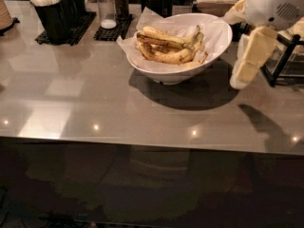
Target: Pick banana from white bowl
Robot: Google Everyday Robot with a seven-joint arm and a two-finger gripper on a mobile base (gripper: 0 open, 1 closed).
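Note:
The white bowl (216,42) stands on the grey table at centre right, lined with crinkled white paper. Several bananas lie in it. The one with heavy dark brown bruising (161,38) lies on top, running left to right. A yellower one (168,57) lies just in front of it. My gripper (248,61) hangs from the white arm (275,4) at the upper right. It sits just right of the bowl's rim, well above the table, pointing down and to the left. It holds nothing that I can see.
Black holders with white items (52,13) and two shakers (107,8) on black mats stand at the back left. A black wire rack (285,56) stands right behind my gripper. The grey table's (95,94) front edge runs across the lower frame.

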